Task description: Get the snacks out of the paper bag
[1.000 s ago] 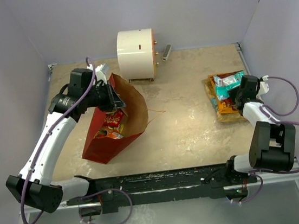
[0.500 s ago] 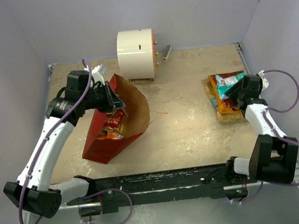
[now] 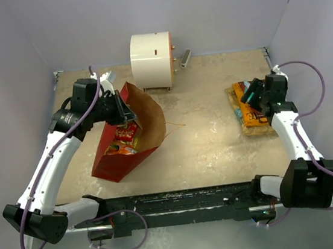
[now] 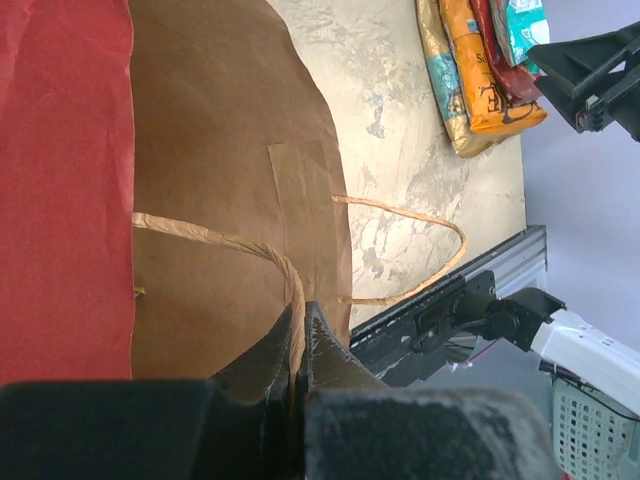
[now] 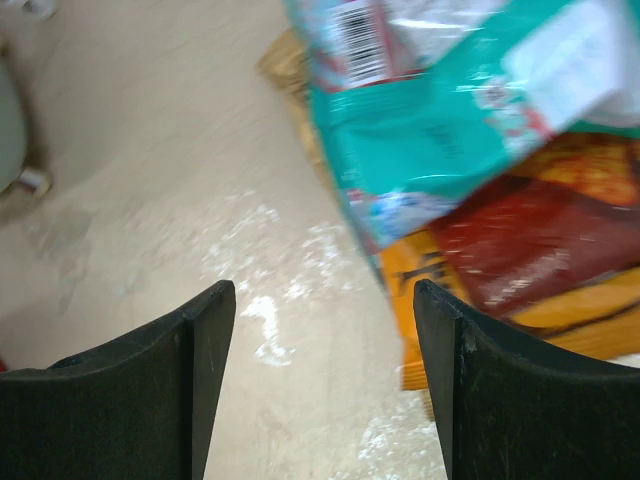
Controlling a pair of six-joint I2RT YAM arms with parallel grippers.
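The top view looks down from high at the near edge over the whole beige table [image 3: 204, 138]. The left wrist view peers past the left claw [image 4: 298, 335] across the red paper carrier bag [image 4: 60, 180]. Far beyond lies the foil snack packet pile [image 4: 480, 70], which the right wrist view sees close ahead of the right claw [image 5: 322, 300].

The left arm [image 3: 49, 166] was extended forward and bent inward at the elbow, the left gripper [image 3: 125, 112] pinched closed. The right arm [image 3: 292, 136] was stretched forward, the right gripper [image 3: 251, 93] angled leftward, its fingers [image 5: 200, 380] spread wide
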